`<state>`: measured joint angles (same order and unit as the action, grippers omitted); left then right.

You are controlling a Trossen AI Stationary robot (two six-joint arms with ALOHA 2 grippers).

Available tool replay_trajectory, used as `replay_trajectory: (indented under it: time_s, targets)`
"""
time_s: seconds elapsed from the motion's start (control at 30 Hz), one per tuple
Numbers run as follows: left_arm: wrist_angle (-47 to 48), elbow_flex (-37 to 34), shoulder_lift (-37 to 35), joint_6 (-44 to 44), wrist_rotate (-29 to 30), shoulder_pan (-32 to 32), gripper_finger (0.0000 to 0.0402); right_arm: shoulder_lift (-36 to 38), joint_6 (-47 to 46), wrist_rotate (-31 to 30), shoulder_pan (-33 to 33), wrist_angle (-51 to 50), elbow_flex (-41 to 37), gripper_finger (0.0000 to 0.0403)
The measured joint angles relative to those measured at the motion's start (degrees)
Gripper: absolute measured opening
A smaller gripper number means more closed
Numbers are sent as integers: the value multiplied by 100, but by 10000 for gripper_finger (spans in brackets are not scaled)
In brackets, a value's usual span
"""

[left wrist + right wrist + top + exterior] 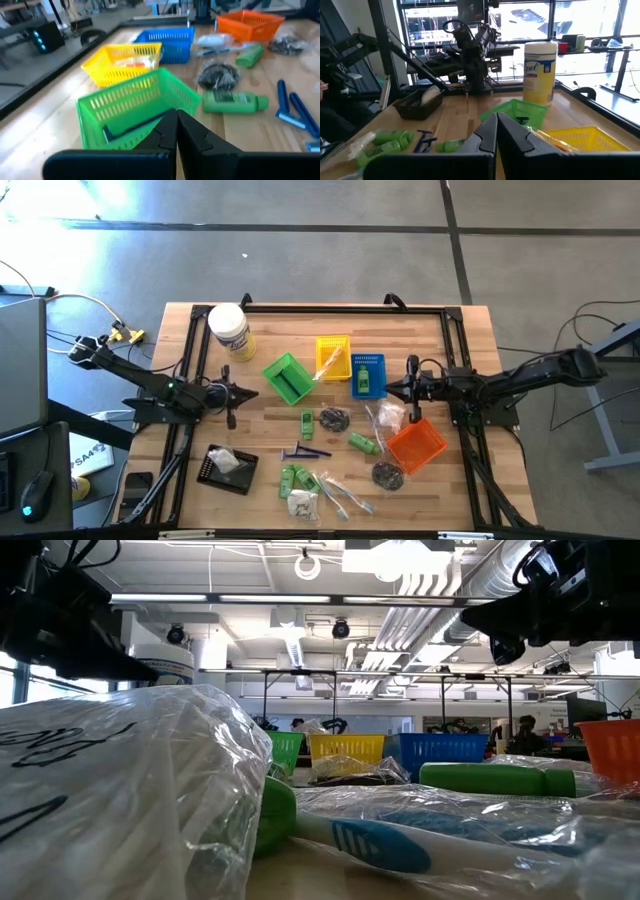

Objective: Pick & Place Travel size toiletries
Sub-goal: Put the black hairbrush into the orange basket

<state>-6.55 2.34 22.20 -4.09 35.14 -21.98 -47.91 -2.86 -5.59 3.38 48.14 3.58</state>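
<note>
1. We see the left gripper (238,392) hanging with its fingers pressed together on nothing, just beside the green basket (287,378); the right gripper (397,390) is likewise closed and empty, beside the blue basket (368,374)
2. The travel size toiletries lie loose on the wooden table (460,330) in front of the baskets: a small green bottle (307,423), a green tube (362,443), blue razors (305,452), wrapped toothbrushes (345,495) and dark bagged pieces (333,418)
3. We judge the green bottle light, stiff and smooth; lying on its side it may roll, so we would pinch it across the middle of its body, as the left wrist view (233,102) suggests
4. We judge the toothbrushes and packets light, with slippery, crinkling film; we would grip the firm handle inside, not the loose wrap
5. An orange basket (417,446) and a yellow basket (333,357) stand near
</note>
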Motion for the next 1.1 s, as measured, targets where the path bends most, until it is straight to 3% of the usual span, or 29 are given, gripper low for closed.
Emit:
replay_trajectory:
  time_s: [0.2,0.5,0.73,0.83,1.1]
  targets:
    - [-362,66,1,633,-30,-1,0,-688,-5,214,51,-645,1072,3]
    - [-356,66,4,462,-15,-4,0,-2500,-31,-338,131,-3677,3320,3]
    - [-232,66,4,362,-11,-4,0,-3815,-34,-224,275,-3852,4281,9]
    - [-233,66,4,361,-12,-4,0,-4275,-34,-241,385,-3913,4629,37]
    - [-240,66,4,368,-12,-4,0,-5166,-483,101,450,-4977,5449,180]
